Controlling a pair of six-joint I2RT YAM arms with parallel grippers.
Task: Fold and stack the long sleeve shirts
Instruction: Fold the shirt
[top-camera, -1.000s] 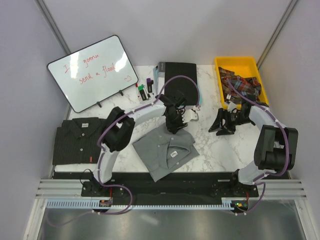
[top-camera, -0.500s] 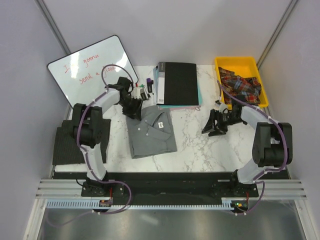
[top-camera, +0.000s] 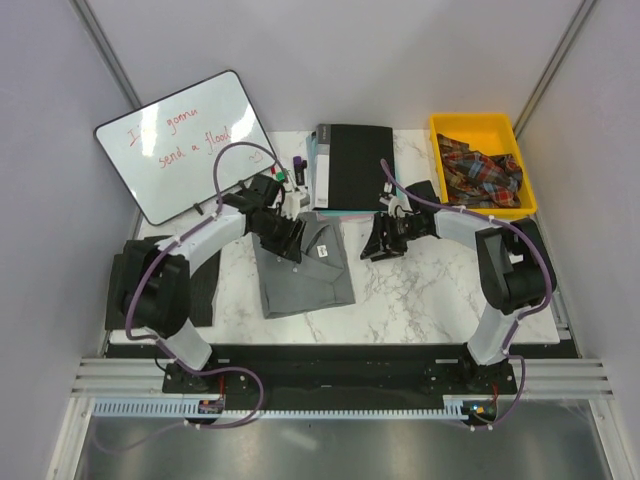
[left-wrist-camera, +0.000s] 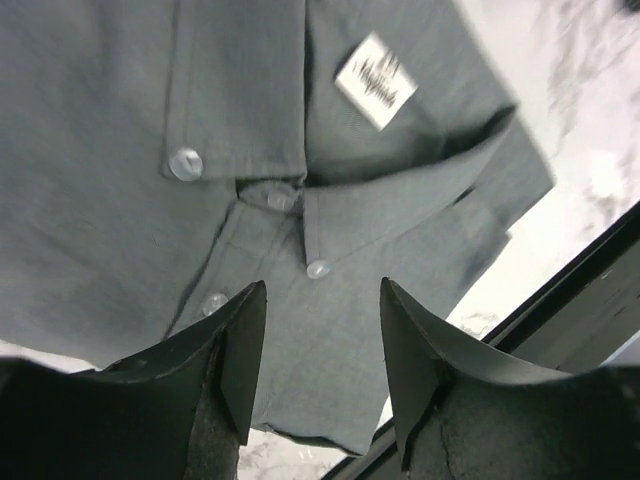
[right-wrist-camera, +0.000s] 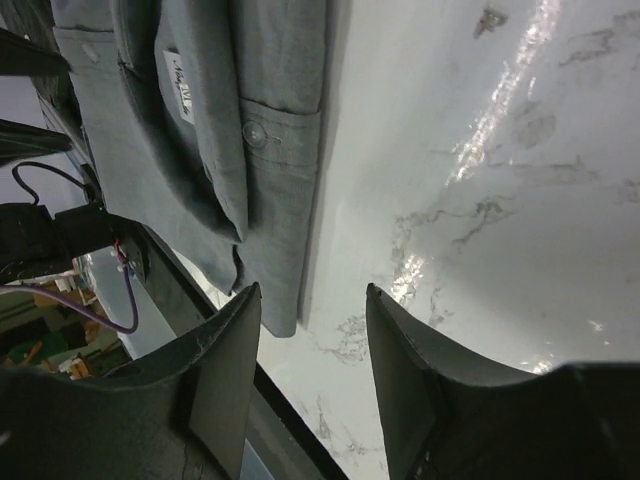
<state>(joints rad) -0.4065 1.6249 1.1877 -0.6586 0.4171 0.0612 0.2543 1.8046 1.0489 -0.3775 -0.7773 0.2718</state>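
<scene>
The folded grey shirt (top-camera: 305, 268) lay in the middle of the table (top-camera: 430, 290). The left gripper (left-wrist-camera: 320, 300) hung over the collar (left-wrist-camera: 335, 212), the right gripper (right-wrist-camera: 312, 295) at the shirt's side edge — both with jaws apart, empty. Soft, light cloth — it would likely slump unless pinched through every layer at a fold.

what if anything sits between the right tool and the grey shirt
Nothing visible does. The right tool hangs open over the bare marble table, just right of the grey shirt. Its wrist view shows the shirt's folded edge straight ahead, with only tabletop in between.
</scene>
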